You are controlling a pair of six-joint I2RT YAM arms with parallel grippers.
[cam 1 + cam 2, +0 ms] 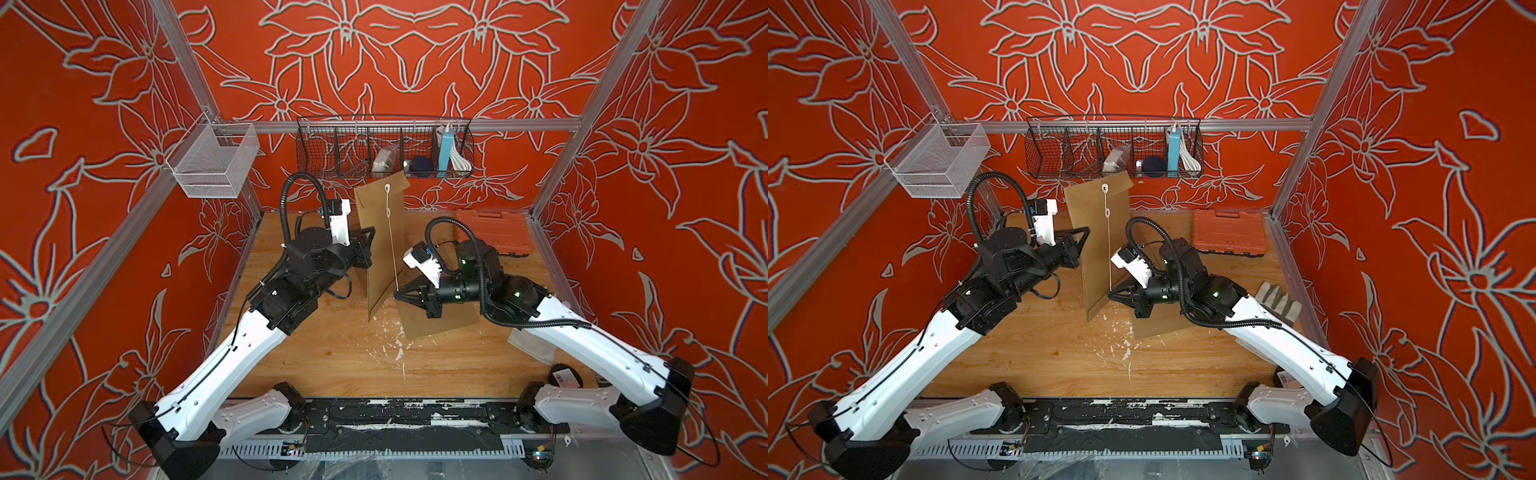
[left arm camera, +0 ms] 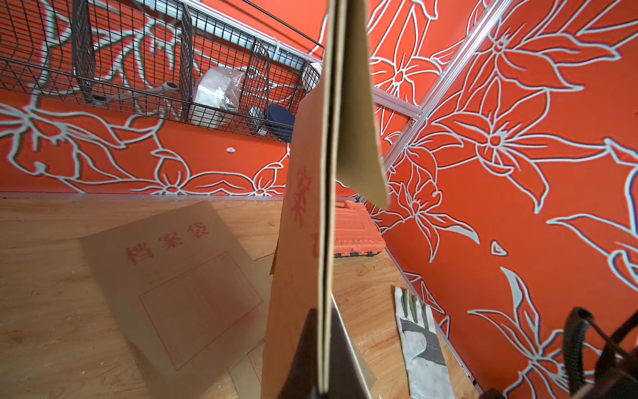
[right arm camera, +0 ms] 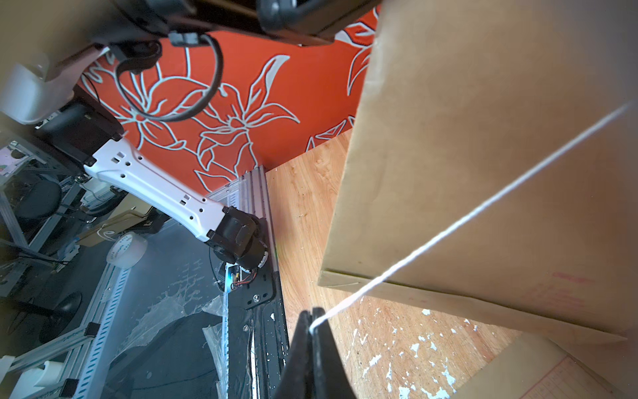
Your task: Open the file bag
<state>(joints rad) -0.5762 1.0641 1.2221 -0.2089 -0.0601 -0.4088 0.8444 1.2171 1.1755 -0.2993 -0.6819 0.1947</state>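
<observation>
A brown paper file bag (image 1: pixel 380 232) (image 1: pixel 1096 249) stands upright over the table's middle. My left gripper (image 1: pixel 371 233) (image 1: pixel 1086 231) is shut on its side edge, and the left wrist view shows the bag (image 2: pixel 303 241) edge-on between the closed gripper (image 2: pixel 324 316). Two white discs (image 1: pixel 388 188) sit on its upper part. A thin white string (image 1: pixel 392 249) (image 3: pixel 483 207) runs taut from the lower disc down to my right gripper (image 1: pixel 397 293) (image 1: pixel 1111 293) (image 3: pixel 312 317), which is shut on the string's end. The flap (image 2: pixel 359 138) stands slightly off the bag's body.
Another file bag (image 1: pixel 436 322) (image 2: pixel 172 276) lies flat on the wooden table (image 1: pixel 332 353) under my right gripper. An orange tool case (image 1: pixel 1229 232) sits at the back right, a work glove (image 1: pixel 1279 305) at the right edge. A black wire basket (image 1: pixel 384 145) and a white mesh basket (image 1: pixel 212 162) hang on the rails.
</observation>
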